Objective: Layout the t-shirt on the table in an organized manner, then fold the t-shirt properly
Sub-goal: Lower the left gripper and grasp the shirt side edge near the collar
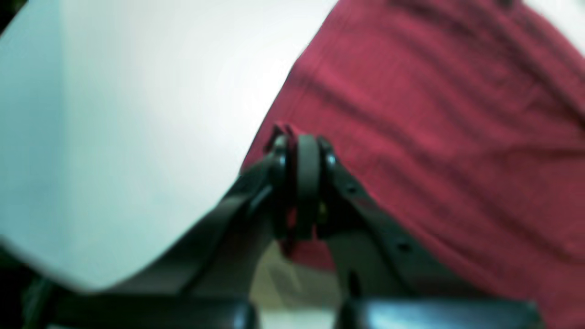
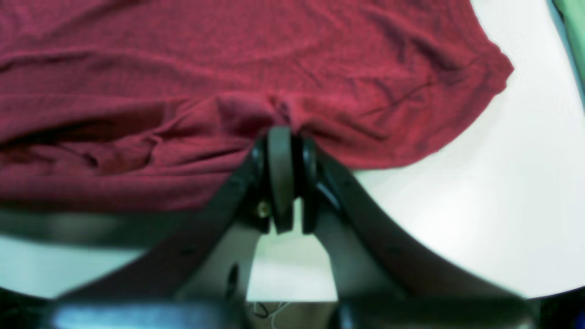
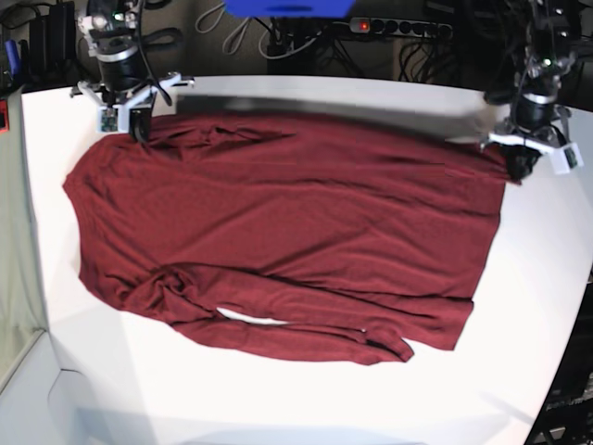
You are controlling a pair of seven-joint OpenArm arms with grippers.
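The maroon t-shirt (image 3: pixel 278 222) lies spread wide and wrinkled over the white table (image 3: pixel 278 399), with a bunched fold near its front left. At the shirt's far right corner, my left gripper (image 3: pixel 517 170) is shut on the cloth. In the left wrist view its fingertips (image 1: pixel 301 146) pinch a bit of red fabric (image 1: pixel 434 137) above the table (image 1: pixel 137 114). My right gripper (image 3: pixel 139 133) is shut on the shirt's far left corner. The right wrist view shows it (image 2: pixel 281 137) clamping the gathered edge of the t-shirt (image 2: pixel 228 68), with bare table (image 2: pixel 502 183) to the right.
A power strip (image 3: pixel 398 26), cables and a blue object (image 3: pixel 287 7) sit behind the table's far edge. A grey panel (image 3: pixel 14 232) stands along the left side. Something green (image 2: pixel 576 27) shows at the right wrist view's top right corner.
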